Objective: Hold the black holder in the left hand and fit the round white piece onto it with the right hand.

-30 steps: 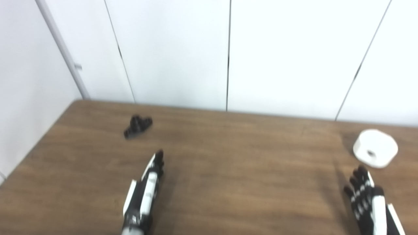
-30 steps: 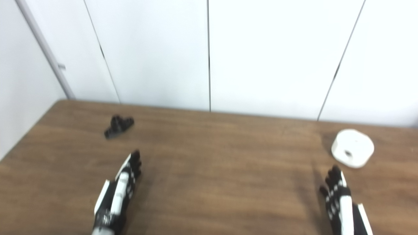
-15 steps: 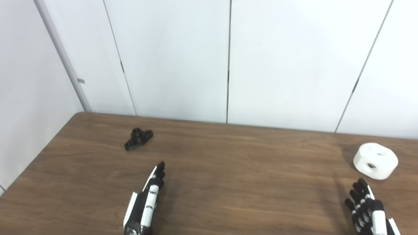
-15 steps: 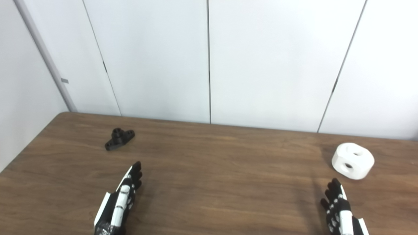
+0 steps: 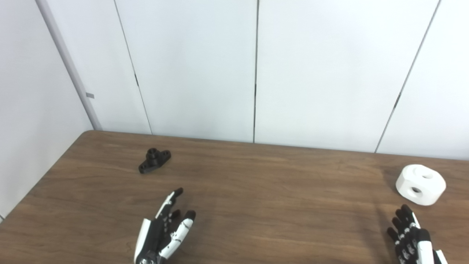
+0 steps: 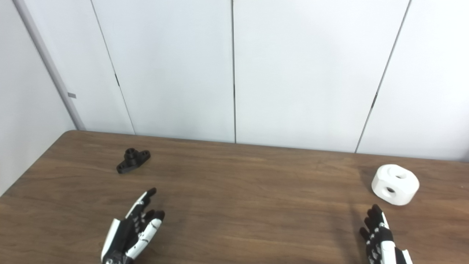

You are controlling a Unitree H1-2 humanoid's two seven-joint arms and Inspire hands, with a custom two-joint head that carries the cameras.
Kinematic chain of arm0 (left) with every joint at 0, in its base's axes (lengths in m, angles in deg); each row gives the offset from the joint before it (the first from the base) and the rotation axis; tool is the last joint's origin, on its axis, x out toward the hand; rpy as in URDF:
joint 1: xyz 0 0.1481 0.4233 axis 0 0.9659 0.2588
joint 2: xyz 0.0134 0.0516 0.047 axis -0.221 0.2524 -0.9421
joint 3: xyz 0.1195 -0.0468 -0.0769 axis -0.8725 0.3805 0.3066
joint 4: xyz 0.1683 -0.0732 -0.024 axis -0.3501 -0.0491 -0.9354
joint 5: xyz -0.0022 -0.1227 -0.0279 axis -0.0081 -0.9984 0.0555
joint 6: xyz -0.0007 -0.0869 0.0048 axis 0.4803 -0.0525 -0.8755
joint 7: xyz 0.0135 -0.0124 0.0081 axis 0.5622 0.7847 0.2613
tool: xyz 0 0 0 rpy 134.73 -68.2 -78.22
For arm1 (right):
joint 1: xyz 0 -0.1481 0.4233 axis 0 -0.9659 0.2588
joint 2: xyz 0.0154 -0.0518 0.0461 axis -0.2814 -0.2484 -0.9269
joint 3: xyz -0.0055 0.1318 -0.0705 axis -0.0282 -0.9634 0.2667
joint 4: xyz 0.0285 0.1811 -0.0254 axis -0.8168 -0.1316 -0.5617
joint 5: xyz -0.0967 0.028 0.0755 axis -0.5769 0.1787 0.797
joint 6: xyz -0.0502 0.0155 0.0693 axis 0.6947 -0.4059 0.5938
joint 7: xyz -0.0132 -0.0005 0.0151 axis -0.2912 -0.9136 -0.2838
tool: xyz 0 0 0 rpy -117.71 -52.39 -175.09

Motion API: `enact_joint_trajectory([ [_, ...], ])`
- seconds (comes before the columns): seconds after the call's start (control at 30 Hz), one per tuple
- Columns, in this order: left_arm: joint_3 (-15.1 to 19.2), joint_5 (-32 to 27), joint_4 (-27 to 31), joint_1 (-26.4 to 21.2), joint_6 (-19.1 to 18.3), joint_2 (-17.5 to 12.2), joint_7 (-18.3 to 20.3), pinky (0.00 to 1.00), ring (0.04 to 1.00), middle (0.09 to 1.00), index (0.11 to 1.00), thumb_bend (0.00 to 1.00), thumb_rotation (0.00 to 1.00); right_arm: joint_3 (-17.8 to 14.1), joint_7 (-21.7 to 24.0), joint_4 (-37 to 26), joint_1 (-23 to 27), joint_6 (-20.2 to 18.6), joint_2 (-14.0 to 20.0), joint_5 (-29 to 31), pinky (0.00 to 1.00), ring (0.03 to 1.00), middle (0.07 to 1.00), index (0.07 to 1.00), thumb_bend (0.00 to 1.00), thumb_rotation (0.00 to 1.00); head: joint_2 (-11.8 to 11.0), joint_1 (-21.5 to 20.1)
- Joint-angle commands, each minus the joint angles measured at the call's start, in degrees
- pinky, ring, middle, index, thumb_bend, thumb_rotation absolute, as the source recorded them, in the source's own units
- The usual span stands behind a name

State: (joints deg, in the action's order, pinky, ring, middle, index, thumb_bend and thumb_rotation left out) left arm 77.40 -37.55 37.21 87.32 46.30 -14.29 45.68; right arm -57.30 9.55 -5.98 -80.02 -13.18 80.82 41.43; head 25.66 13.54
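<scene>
Hovering low, left hand point(image 5: 163, 234) and right hand point(image 5: 412, 238) spread empty

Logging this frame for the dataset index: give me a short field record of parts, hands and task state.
black holder: lying on the table, far left, untouched
round white piece: on the table, far right, holes visible in its top and side
left hand: open, fingers spread, nearer the camera than the holder, apart from it
right hand: open, holds nothing, just short of the white piece
table: brown wood grain
task state: nothing grasped yet, parts far apart
</scene>
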Motion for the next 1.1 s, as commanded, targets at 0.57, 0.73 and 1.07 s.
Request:
enact_joint_trajectory([
  [0.57, 4.20, 19.76, -1.52, -12.37, -11.90, -13.52, -2.93, 1.00, 1.000, 0.991, 0.838, 0.88, 0.32, 0.32, -0.65, -1.25, 0.17, -0.77, -0.19, -1.95, 1.00, 1.000, 1.000, 1.000, 0.47, 1.00, 0.19, -0.13],
  [0.73, 4.06, 22.01, -5.82, -14.97, -12.40, -15.65, -4.37, 1.00, 1.000, 0.981, 0.822, 0.89, 0.33, 0.55, -1.02, -1.45, 0.11, -0.72, -0.18, -2.88, 1.00, 1.000, 1.000, 1.000, 0.47, 1.00, 0.25, -0.07],
  [1.07, 3.07, 24.69, -13.66, -20.66, -14.02, -20.58, -4.87, 1.00, 1.000, 0.967, 0.803, 0.92, 0.36, 0.95, -1.30, -1.72, 0.04, -0.61, -0.41, -2.84, 1.00, 1.000, 1.000, 1.000, 0.46, 1.00, 0.38, -0.31],
])
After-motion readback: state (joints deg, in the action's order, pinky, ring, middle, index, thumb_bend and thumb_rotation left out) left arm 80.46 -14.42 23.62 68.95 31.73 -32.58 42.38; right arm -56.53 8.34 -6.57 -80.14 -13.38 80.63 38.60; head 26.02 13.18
